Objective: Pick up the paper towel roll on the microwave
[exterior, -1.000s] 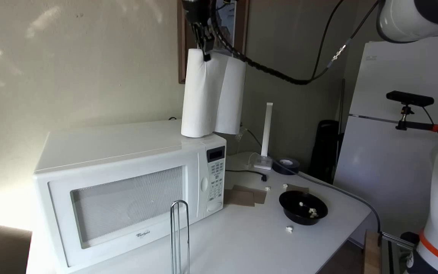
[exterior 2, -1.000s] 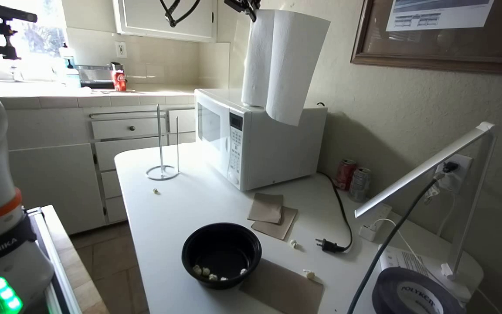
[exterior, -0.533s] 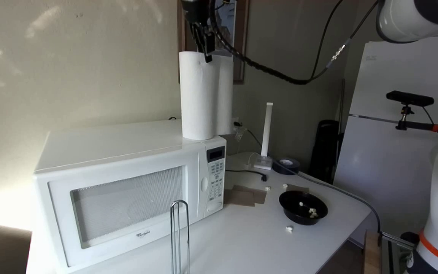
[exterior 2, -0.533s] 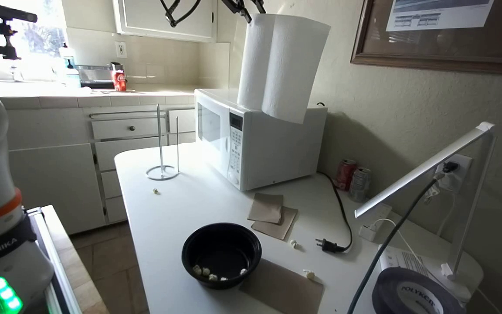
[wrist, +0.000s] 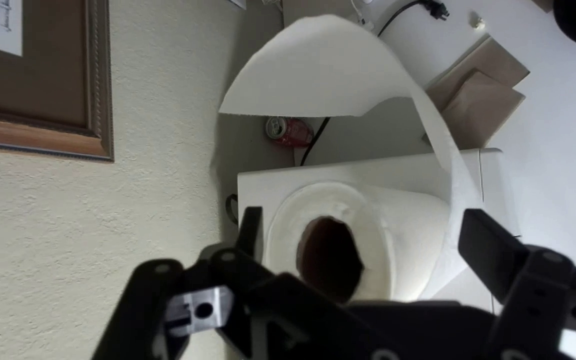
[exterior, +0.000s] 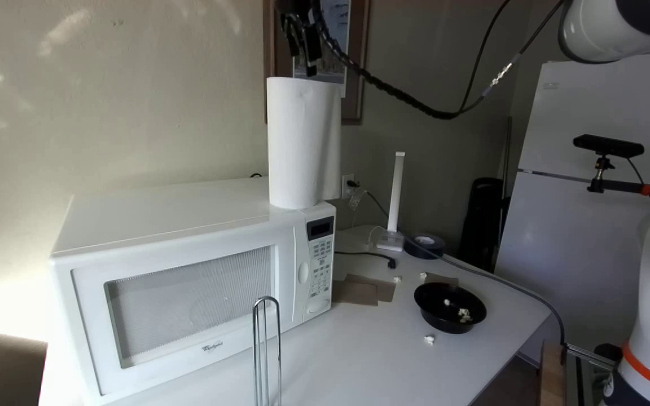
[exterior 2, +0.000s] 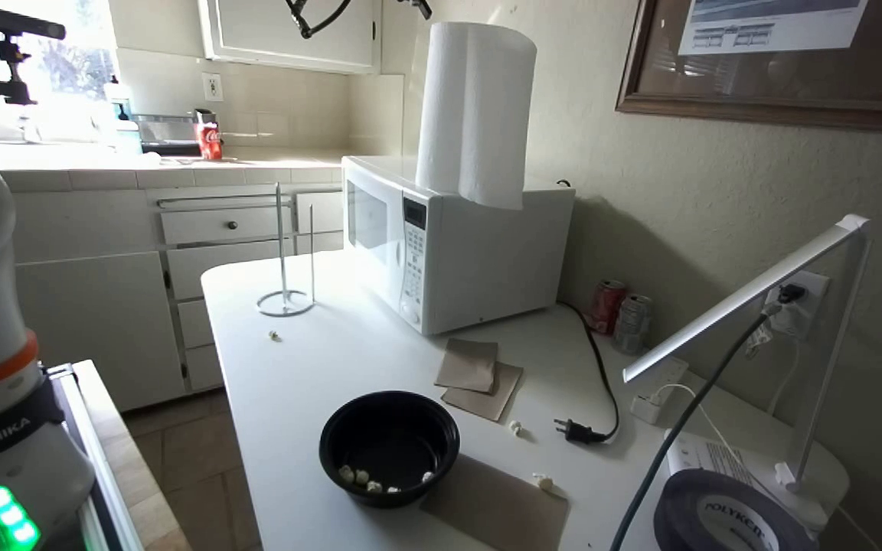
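Note:
The white paper towel roll point(exterior: 302, 141) stands on end at the right front corner of the microwave point(exterior: 172, 194), a loose sheet hanging past the edge. It looks roughly upright in both exterior views. In the wrist view I look down on the roll point(wrist: 375, 250), its dark core hole showing, while the loose sheet point(wrist: 318, 75) curls away from it. My gripper point(wrist: 362, 232) is open, with fingers spread wider than the roll's top and nothing held. In an exterior view the gripper point(exterior: 303, 63) hangs just above the roll's top; in another only a fingertip point(exterior 2: 426, 11) shows.
On the white table sit a black bowl point(exterior 2: 391, 413) with popcorn, brown napkins point(exterior 2: 468, 363) and a wire stand point(exterior 2: 285, 312). A desk lamp point(exterior 2: 747, 298) and cans point(exterior 2: 608, 304) are by the wall. A framed picture point(wrist: 99, 75) hangs behind the microwave.
The gripper was shut on the roll's top rim; it has opened, let go and risen slightly. The tilted roll has settled more upright, and its loose sheet has swung in closer.

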You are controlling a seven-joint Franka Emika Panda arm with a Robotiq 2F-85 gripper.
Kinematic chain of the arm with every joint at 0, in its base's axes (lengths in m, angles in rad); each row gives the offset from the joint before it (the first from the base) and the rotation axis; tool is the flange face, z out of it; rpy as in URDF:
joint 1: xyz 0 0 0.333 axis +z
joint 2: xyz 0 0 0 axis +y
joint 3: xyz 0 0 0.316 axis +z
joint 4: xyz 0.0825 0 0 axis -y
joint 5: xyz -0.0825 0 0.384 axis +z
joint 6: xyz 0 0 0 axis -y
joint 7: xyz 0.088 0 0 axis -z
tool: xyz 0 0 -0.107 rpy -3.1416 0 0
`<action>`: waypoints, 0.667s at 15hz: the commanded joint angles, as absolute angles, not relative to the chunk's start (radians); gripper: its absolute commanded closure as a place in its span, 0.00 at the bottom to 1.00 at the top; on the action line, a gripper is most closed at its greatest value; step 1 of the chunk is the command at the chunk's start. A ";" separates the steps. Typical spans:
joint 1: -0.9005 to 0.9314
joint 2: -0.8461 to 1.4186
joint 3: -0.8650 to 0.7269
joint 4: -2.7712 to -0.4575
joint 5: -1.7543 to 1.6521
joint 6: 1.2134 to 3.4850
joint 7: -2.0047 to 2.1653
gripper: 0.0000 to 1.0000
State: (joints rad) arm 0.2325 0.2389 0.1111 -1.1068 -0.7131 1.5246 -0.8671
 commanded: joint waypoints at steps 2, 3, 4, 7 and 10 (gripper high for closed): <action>0.232 0.251 0.112 -0.987 -0.655 1.463 -0.799 0.00; 0.228 0.247 0.113 -0.967 -0.626 1.445 -0.763 0.00; 0.224 0.241 0.114 -0.956 -0.598 1.439 -0.735 0.00; 0.205 0.215 0.117 -0.942 -0.480 1.440 -0.639 0.00; 0.183 0.157 0.116 -0.986 -0.367 1.490 -0.555 0.00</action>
